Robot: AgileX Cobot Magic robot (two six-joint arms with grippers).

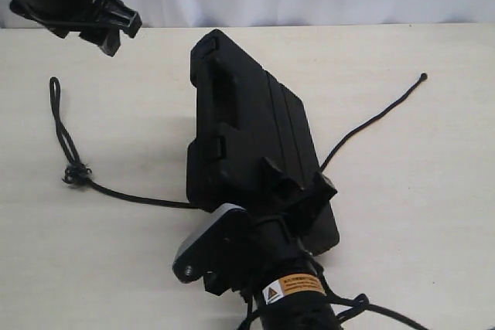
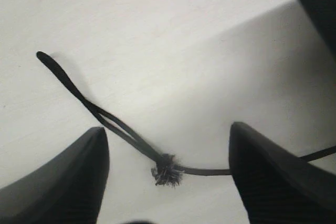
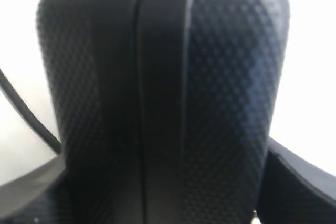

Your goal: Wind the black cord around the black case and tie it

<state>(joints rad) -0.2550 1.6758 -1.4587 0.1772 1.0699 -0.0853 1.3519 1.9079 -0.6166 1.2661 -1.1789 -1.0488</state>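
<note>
The black case [image 1: 247, 129] lies slanted in the middle of the table, handle slot toward the far end. My right gripper [image 1: 300, 183] is shut on its near end; the right wrist view shows the case's textured shell [image 3: 168, 77] filling the gap between both fingers. The black cord [image 1: 139, 197] runs under the case. Its loop and frayed knot [image 1: 76, 174] lie to the left, and its knob end [image 1: 423, 76] lies at the far right. My left gripper [image 1: 112, 32] hangs open at the far left. Below its spread fingers is the knot [image 2: 168, 170], untouched.
The pale table [image 1: 418, 191] extends on both sides of the case. A white backdrop closes off the far edge. The right arm's thicker cables [image 1: 363, 307] trail at the near edge, beside its orange warning label [image 1: 294, 287].
</note>
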